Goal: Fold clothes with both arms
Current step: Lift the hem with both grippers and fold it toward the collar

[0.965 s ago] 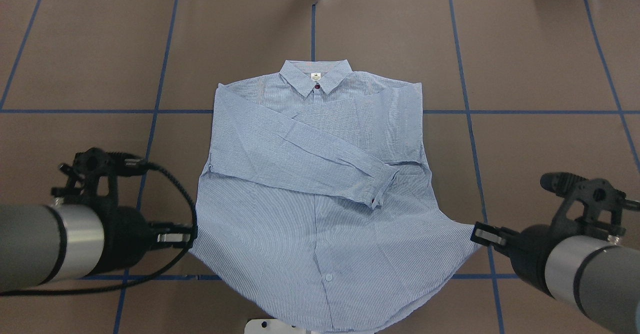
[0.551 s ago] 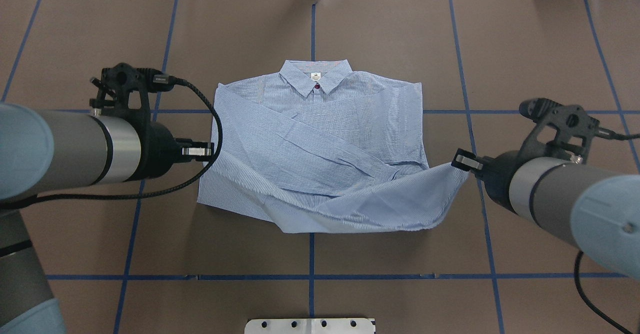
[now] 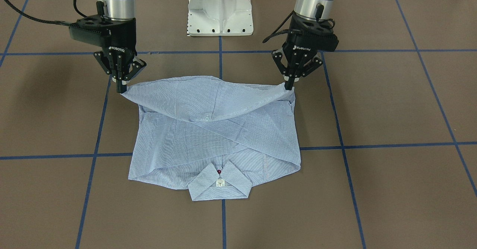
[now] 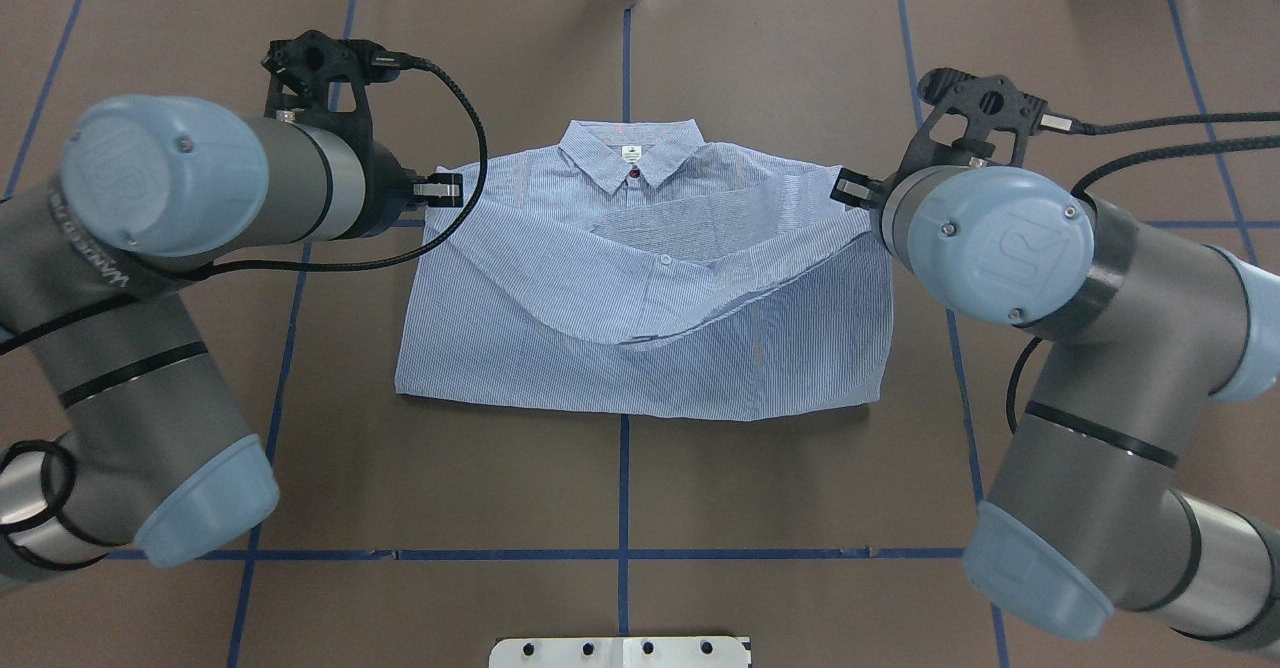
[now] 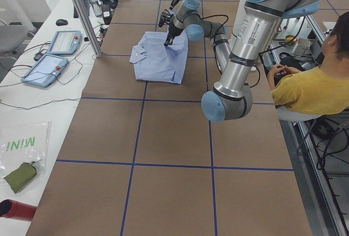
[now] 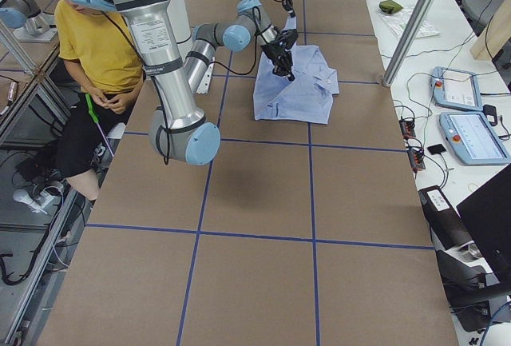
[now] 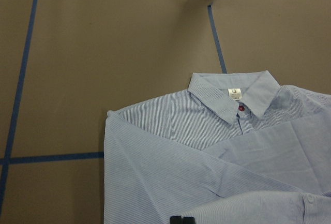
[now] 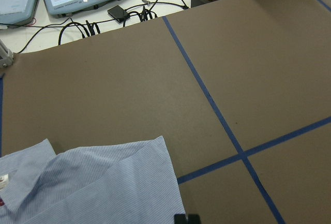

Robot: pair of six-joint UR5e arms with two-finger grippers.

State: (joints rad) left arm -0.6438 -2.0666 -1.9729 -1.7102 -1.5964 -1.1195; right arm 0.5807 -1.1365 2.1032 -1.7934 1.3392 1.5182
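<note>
The shirt (image 4: 600,373) is light blue with fine white stripes, with a red button (image 4: 637,174) and a white label (image 4: 630,154) at the collar (image 4: 596,146). The bench (image 4: 1050,78) is brown, gridded with blue tape (image 4: 623,478). The left arm (image 4: 130,368) and right arm (image 4: 1090,388) are silver-grey with light blue caps (image 4: 165,173).

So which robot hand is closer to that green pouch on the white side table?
Left. The left fingers pinch the shirt corner on the green pouch side; the right fingers pinch the opposite corner, farther off.
</note>
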